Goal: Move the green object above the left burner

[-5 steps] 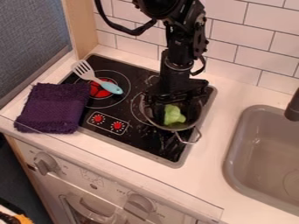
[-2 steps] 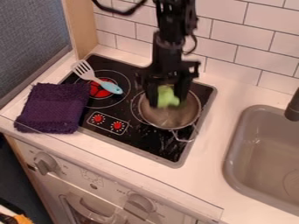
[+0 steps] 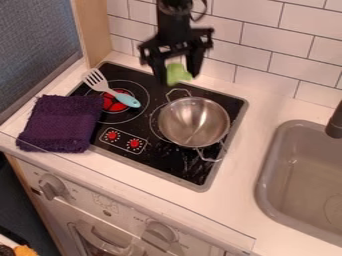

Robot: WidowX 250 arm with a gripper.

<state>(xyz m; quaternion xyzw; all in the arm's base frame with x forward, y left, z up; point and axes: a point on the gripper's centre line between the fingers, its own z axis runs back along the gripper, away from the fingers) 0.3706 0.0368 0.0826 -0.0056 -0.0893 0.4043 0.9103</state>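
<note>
Tool point(image 3: 178, 76), black and two-fingered, hangs near the top of the view, pointing down over the back edge of the stovetop; as far as the blur lets me tell, it is closed on the small, light green, lumpy object point(image 3: 176, 73), one finger at either side. The green object is in the air beyond the round, shiny metal pot point(image 3: 194, 122), to the right of the left burner point(image 3: 115, 104) and not over it. The pot stands on the right side of the flat black stovetop point(image 3: 177, 167), its wire handles at the back and front. A slotted spatula point(image 3: 125, 98) with a pale head and light blue handle lies across the red centre of the left burner. Near it, a folded dark purple cloth point(image 3: 63, 120) overlaps the stovetop's left edge and the white desk point(image 3: 234, 205). Farther right is the grey, rounded sink point(image 3: 267, 165), with a black faucet point(image 3: 335, 122) at its side.
</note>
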